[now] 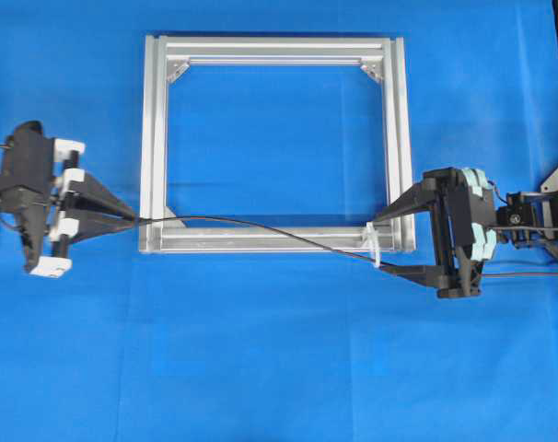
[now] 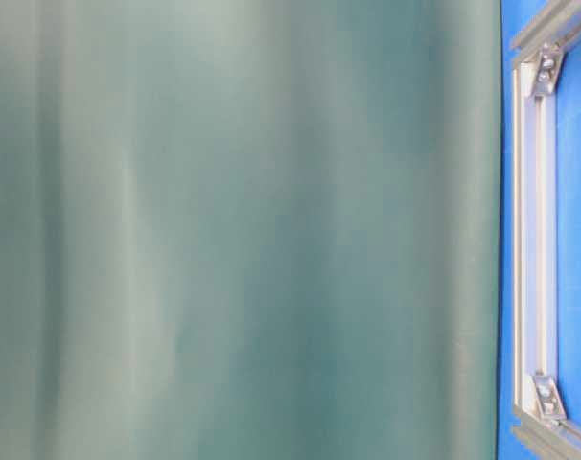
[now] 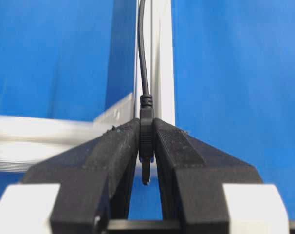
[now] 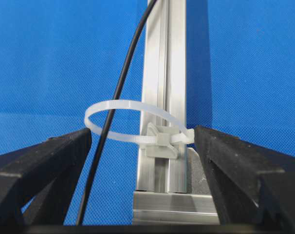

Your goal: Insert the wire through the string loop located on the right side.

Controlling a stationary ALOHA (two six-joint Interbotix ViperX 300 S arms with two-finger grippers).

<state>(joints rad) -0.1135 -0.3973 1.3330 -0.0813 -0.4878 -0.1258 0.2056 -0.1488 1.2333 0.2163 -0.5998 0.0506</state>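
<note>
The wire (image 1: 261, 227) is a thin black cable running from the left across the frame's near rail to the right. My left gripper (image 1: 132, 218) is shut on its plug end (image 3: 146, 131), with the tip sticking back between the fingers. The string loop (image 1: 375, 245) is a small white tie on the frame's near right corner. My right gripper (image 1: 388, 244) stands open, one finger on each side of the string loop (image 4: 133, 122). The wire (image 4: 106, 131) runs within the loop's outline and in front of its near band. Whether it passes under the far band I cannot tell.
A square silver aluminium frame (image 1: 155, 138) lies on the blue cloth, with triangular brackets in its far corners. Its rail (image 4: 162, 58) runs straight ahead of the right gripper. A green curtain (image 2: 243, 230) hangs behind the table.
</note>
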